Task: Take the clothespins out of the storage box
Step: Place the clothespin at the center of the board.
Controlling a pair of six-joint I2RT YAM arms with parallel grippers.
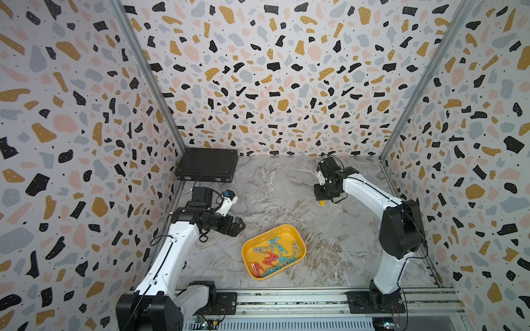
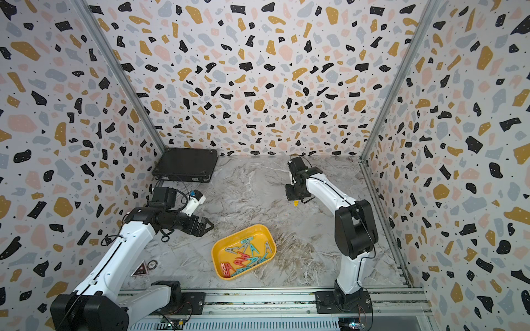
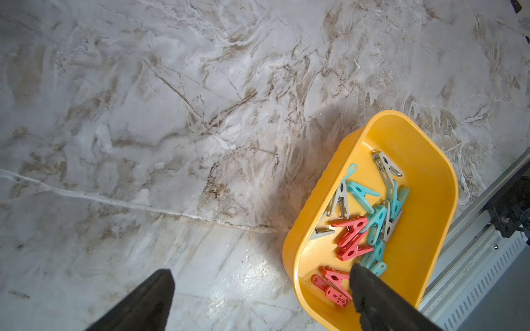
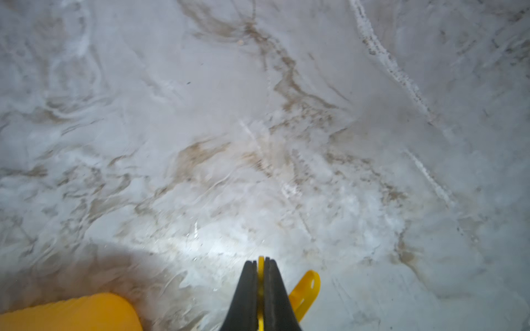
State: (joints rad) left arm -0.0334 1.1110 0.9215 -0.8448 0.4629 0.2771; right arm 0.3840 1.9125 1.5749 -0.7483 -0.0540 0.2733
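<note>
My right gripper (image 4: 260, 262) is clamped tight on 1 yellow clothespin (image 4: 305, 289), over the marble table (image 1: 281, 183), well apart from the storage box (image 1: 286, 232). My left gripper (image 3: 261, 270) is spread wide, holding nothing, just beside the box. The other clothespins (image 1: 274, 255) (teal, red, grey) lie inside it.

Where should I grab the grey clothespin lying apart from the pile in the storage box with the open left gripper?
Likely mid-body, from straight above, jaws closing across its two arms. The grey clothespin lies flat on the storage box floor, nearly clear of the pile; the walls rule out a side approach for the left gripper.
</note>
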